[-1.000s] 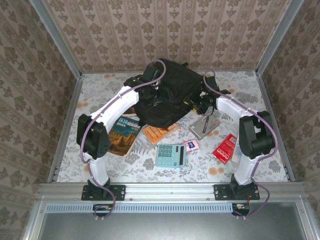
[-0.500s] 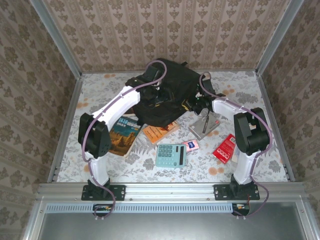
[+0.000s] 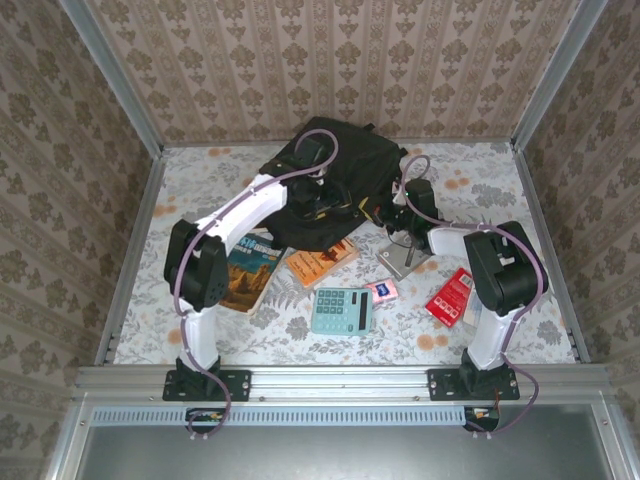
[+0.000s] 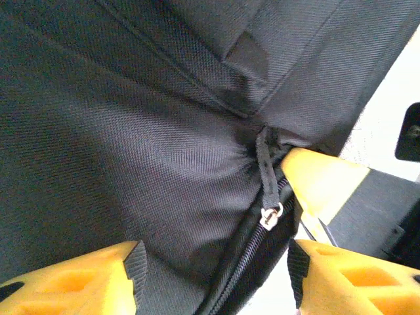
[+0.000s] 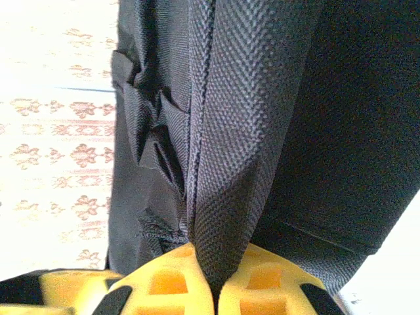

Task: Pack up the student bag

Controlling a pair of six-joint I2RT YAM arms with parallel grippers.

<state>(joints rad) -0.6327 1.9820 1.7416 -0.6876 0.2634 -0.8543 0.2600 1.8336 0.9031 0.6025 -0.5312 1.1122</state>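
Your right gripper (image 5: 213, 279) has just clamped onto a fold of the student bag (image 3: 335, 185), which sits at 12 o'clock on the table (image 3: 500, 175), so the bag looks braced for your left gripper (image 4: 213, 279), jaws apart, to take the zipper pull (image 4: 268, 187).

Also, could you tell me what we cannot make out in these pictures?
- Top view: the opening of the student bag, hidden under the left arm.
- Top view: print on the blue book, too small.
- Left wrist view: the zip leaves the bottom edge by the left gripper.
- Right wrist view: which part of the bag the right gripper pinches; too close.
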